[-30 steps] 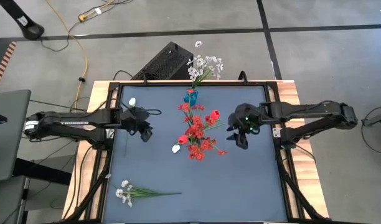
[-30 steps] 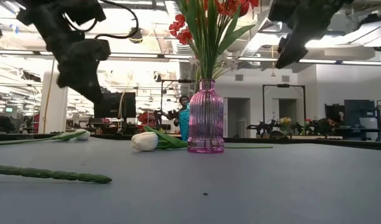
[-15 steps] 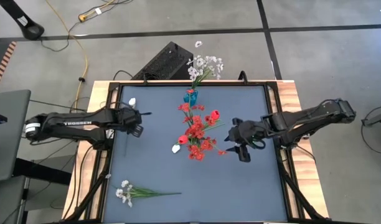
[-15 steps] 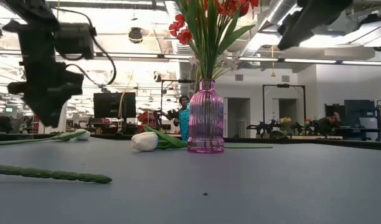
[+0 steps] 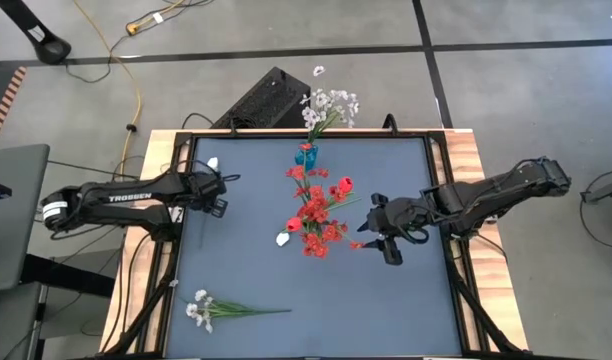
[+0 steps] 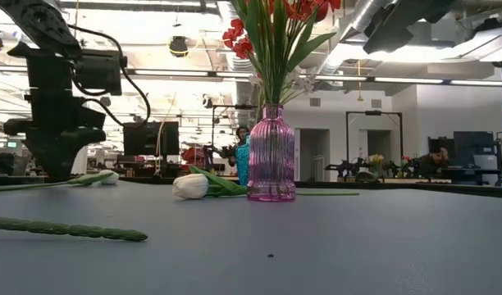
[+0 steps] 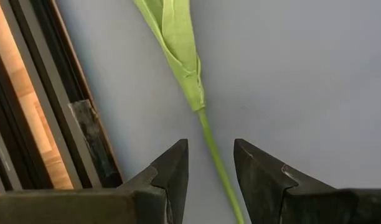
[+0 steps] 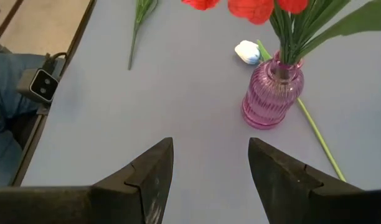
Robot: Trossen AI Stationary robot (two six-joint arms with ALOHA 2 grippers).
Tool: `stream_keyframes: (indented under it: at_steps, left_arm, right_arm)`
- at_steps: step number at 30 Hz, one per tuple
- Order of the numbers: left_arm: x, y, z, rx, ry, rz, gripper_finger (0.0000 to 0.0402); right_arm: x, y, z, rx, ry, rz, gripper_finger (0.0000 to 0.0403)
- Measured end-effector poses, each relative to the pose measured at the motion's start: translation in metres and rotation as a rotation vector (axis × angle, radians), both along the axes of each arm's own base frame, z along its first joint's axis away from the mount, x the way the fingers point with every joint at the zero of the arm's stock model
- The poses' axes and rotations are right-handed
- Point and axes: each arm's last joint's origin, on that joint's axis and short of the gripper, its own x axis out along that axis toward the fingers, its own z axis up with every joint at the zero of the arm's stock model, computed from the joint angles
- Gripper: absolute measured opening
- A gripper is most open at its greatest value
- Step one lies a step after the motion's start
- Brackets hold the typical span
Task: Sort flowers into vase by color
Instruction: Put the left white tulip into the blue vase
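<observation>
Smooth matte blue-grey surface in a black metal frame with pale wood side strips, grey concrete floor around it. Ribbed pink glass vase, bulbous body with narrow neck, stands near the surface's middle and holds the red flowers on thin green stems with long blade leaves. Small blue vase at the far edge holds a whitish small-blossom spray that leans out past that edge. White tulip lies flat just beside the pink vase, its stem running under the vase side. Another white tulip lies near the far left corner, stem along the left edge. White blossom spray lies near the near left corner, its stem pointing toward the middle. Left claw sits low by the left edge, fingers narrowly apart and straddling the tulip's thin green stem just below its folded leaf; not closed on it, the frame rail close alongside. Right claw hangs above the surface right of the pink vase, fingers wide and holding nothing. Near right quarter of the surface is open. Low view shows an office room behind with ceiling lights and monitors.
</observation>
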Motion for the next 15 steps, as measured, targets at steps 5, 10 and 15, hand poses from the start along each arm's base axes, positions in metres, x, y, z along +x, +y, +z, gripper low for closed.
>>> stream_keyframes:
  at_steps: [5,10,15]
  left_arm:
    - [0.008,0.004,-0.009,0.003,0.034,0.002,0.0119]
    - [0.014,0.008,-0.017,-0.006,0.078,-0.015,0.011]
    - [0.017,0.008,-0.018,-0.023,0.06,-0.044,0.0039]
  right_arm:
    - [0.001,0.0,0.001,-0.004,-0.01,-0.008,0.0235]
    - [0.001,-0.001,0.001,-0.01,-0.018,-0.017,0.0235]
    - [0.001,-0.001,0.001,-0.011,-0.018,-0.017,0.0235]
